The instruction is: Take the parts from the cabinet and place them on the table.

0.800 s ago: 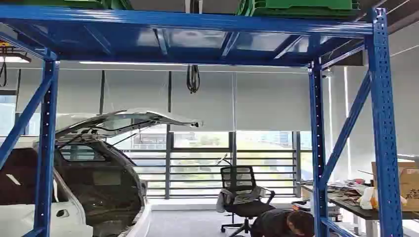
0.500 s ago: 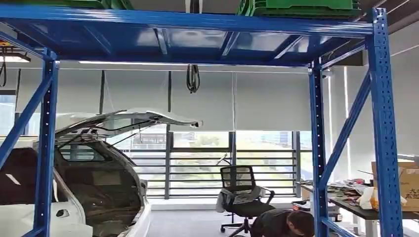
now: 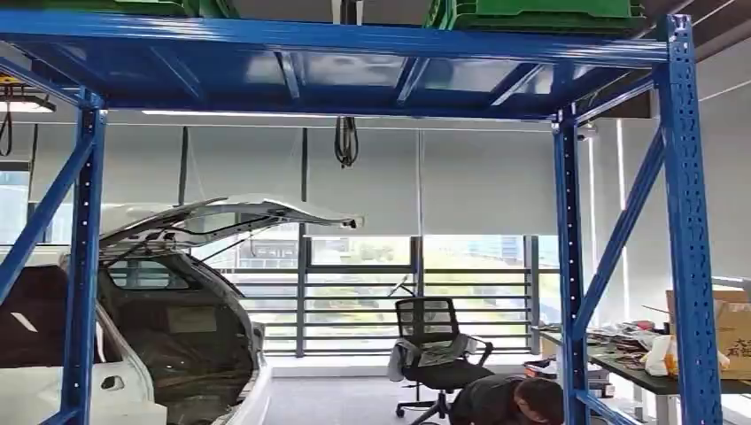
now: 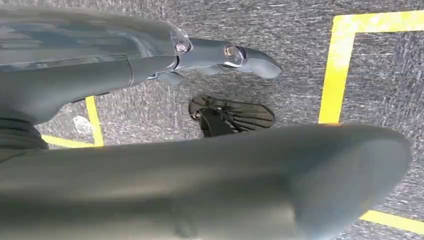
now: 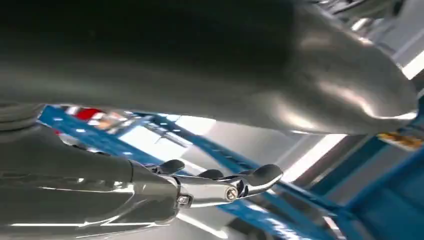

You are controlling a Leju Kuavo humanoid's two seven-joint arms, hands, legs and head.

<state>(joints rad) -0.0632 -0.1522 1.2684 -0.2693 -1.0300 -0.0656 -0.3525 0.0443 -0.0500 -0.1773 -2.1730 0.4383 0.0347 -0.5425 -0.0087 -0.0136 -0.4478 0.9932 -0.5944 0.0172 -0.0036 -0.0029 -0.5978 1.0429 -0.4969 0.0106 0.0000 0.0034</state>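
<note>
Blue steel uprights of the tall shelving rack (image 3: 689, 221) are framing the head view, green plastic crates (image 3: 540, 12) sitting on its top deck well above. The left hand (image 4: 227, 55) is hanging over grey carpet, the right hand (image 5: 220, 187) reaching toward the rack; both are holding nothing, fingers apparently loosely extended. The parts' location is unclear.

The cabinet (image 3: 682, 212) before me is a tall blue steel rack with perforated uprights and diagonal braces. Green crates (image 3: 540, 12) sit on its top shelf. The desk (image 3: 638, 367) stands behind it at right, cluttered.
</note>
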